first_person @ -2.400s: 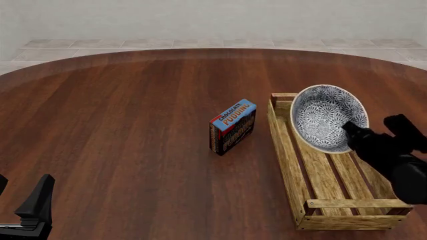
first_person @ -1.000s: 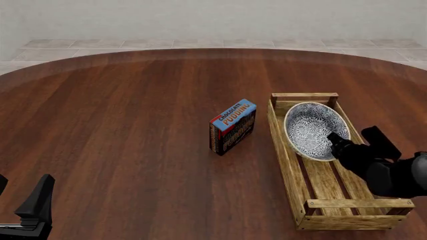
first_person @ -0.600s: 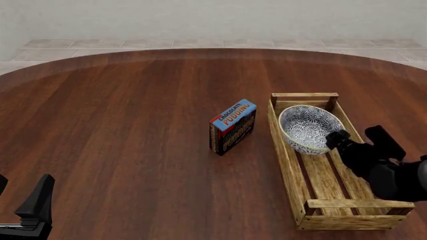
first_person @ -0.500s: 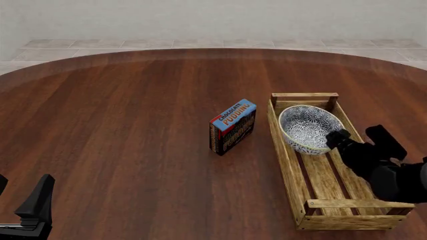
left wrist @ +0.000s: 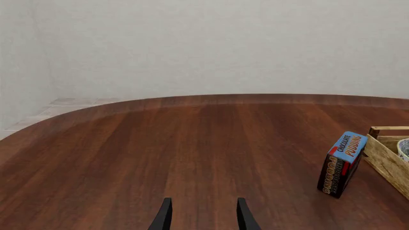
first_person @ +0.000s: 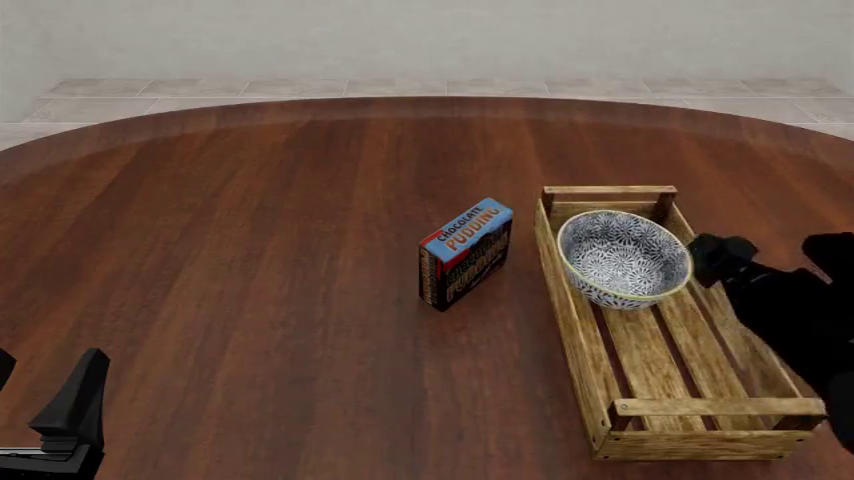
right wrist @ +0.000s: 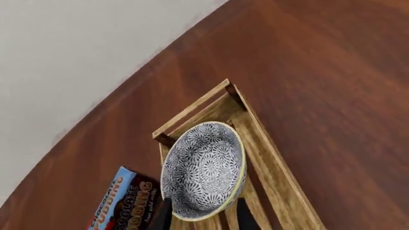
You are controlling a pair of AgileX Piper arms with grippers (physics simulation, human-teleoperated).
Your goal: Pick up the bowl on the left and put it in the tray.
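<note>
The blue-patterned bowl (first_person: 623,258) sits upright in the far end of the wooden tray (first_person: 567,310). My right gripper (first_person: 767,255) is open just to the right of the bowl, one fingertip close beside its rim and nothing held. In the right wrist view the bowl (right wrist: 203,170) lies ahead in the tray (right wrist: 268,158), its near rim showing between the spread fingers of the right gripper (right wrist: 203,213). My left gripper (first_person: 40,395) rests open at the table's near left corner, and the left gripper (left wrist: 203,218) has only bare wood between its fingers. A sliver of the bowl (left wrist: 405,149) shows past the tray (left wrist: 386,158).
A chocolate pudding box (first_person: 466,252) stands upright just left of the tray; the same pudding box (left wrist: 343,164) appears in the left wrist view and again as the pudding box (right wrist: 124,203) in the right wrist view. The round wooden table (first_person: 240,250) ends at a tiled floor behind.
The bowl came down from a tilted hold into the tray's far end and now rests upright. The right gripper opened, let it go, and drew back to the right. The left arm stayed still.
</note>
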